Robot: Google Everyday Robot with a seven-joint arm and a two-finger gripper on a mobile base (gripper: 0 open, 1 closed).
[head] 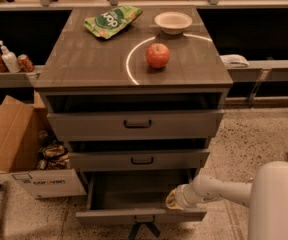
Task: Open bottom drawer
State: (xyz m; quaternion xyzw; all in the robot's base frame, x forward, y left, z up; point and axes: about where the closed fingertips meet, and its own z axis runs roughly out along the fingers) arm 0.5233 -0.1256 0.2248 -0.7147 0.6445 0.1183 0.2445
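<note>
Three drawers [141, 160]; bottom drawer [134, 190] pulled out, one gripper [173, 200] seemingly inside, front right; jaws' state untellable.

The tool [176, 200] is at the open bottom drawer [109, 216], right side.

This is looking like a robot test lab: a grey three-drawer cabinet [84, 59] is standing alone on speckled terrazzo flooring [254, 134], a dark tape cross [144, 230] is marking the floor before it, and the white arm's gripper [174, 200] is hovering at the right front corner of the open shallow grey bottom drawer [129, 191].
</note>
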